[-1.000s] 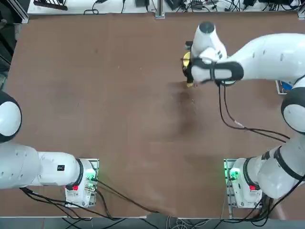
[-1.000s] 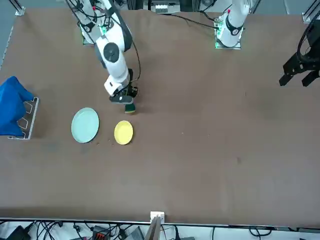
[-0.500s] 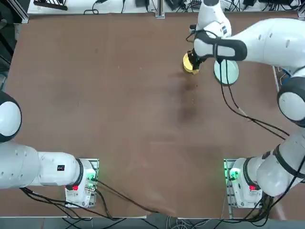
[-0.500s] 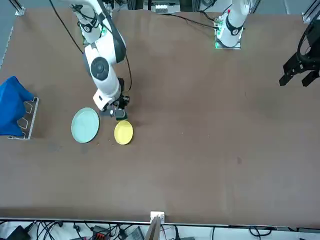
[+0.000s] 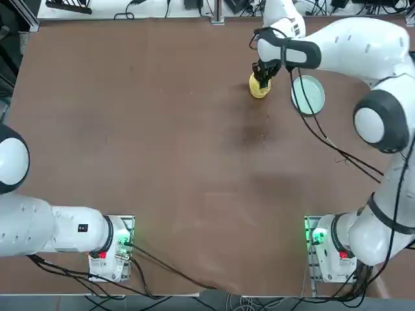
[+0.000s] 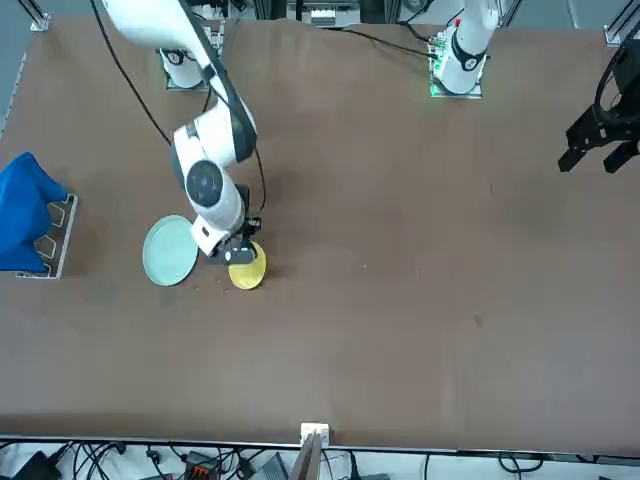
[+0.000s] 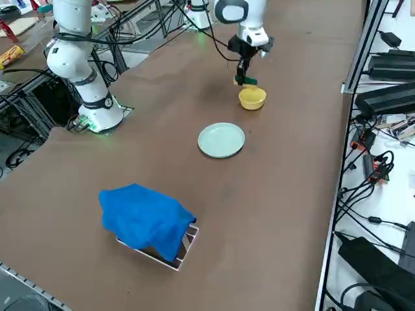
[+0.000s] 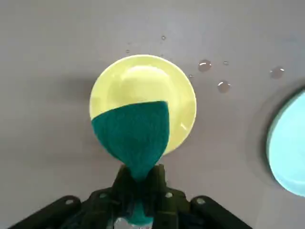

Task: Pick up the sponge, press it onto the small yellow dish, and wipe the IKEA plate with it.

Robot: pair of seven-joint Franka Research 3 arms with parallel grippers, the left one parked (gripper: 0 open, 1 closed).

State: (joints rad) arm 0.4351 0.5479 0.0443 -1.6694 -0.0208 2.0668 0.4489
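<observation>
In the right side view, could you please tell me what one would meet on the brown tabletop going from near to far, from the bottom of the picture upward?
The blue cloth on its white rack → the mint plate → the yellow dish

Yellow dish [image 8: 176, 95] smooth, glossy; pale plate [image 7: 221, 140] smooth, faintly shiny; sponge [image 8: 136, 126] top matt; blue cloth [image 7: 146, 219] matt over metal-looking rack [image 7: 155, 259].
</observation>
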